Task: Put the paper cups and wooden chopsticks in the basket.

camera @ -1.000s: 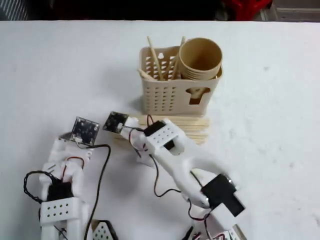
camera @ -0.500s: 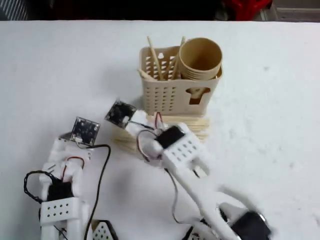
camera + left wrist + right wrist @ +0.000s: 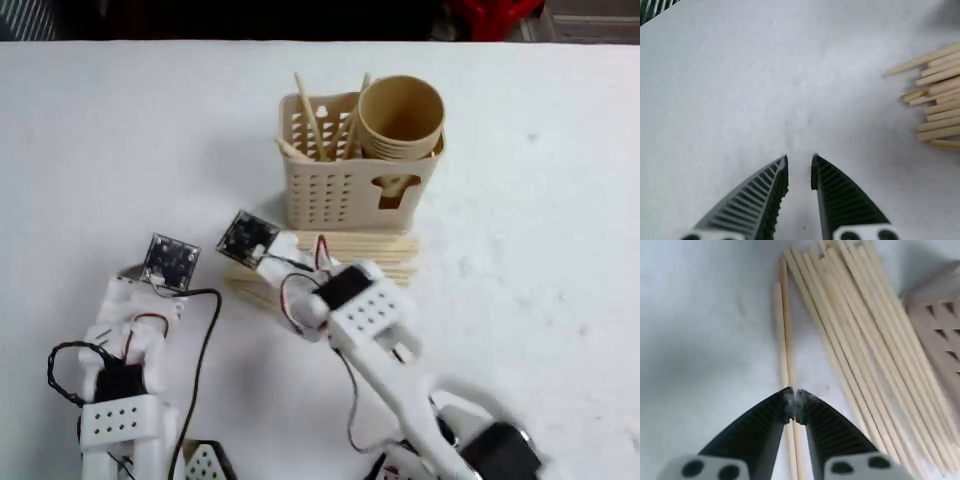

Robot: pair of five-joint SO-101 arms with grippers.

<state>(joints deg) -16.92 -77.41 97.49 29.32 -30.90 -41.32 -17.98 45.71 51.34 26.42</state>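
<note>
A beige slotted basket (image 3: pixel 330 195) stands at the table's middle. It holds stacked paper cups (image 3: pixel 400 115) and a few upright wooden chopsticks (image 3: pixel 310 115). A pile of chopsticks (image 3: pixel 395 250) lies flat on the table against the basket's near side. My right gripper (image 3: pixel 794 392) is down at the pile's left end. Its tips are pinched together on a pair of chopsticks (image 3: pixel 782 330) that lies apart from the main pile (image 3: pixel 865 340). My left gripper (image 3: pixel 799 159) hovers low over bare table, slightly open and holding nothing, with chopstick ends (image 3: pixel 935 100) off to one side.
The left arm (image 3: pixel 130 340) rests at the near left of the white table (image 3: pixel 120 130). The right arm (image 3: pixel 380 330) stretches from the near edge toward the basket. The basket's corner (image 3: pixel 940 320) stands close beside the pile.
The right arm was already reaching to the pile's left end and has only shifted a little. The left arm has not moved.
</note>
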